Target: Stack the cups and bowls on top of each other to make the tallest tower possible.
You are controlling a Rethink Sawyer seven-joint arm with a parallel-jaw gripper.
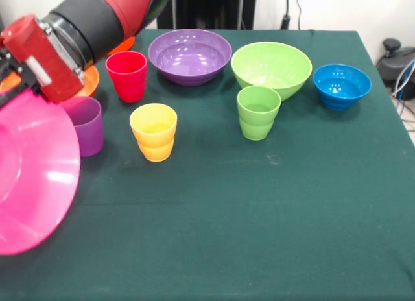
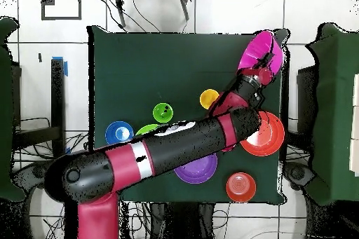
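Four cups point(image 1: 154, 132) (stepped tumblers), six bowls point(image 1: 190, 56)

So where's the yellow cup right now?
In the front view, the yellow cup stands left of centre on the table, between the purple cup and green cup.

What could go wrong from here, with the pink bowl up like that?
1. The pink bowl hangs steeply tilted at the table's edge; the grip on its rim is hidden, so it may slip and fall to the floor.
2. It sits right beside the purple cup; swinging it inward could topple that or the yellow cup.
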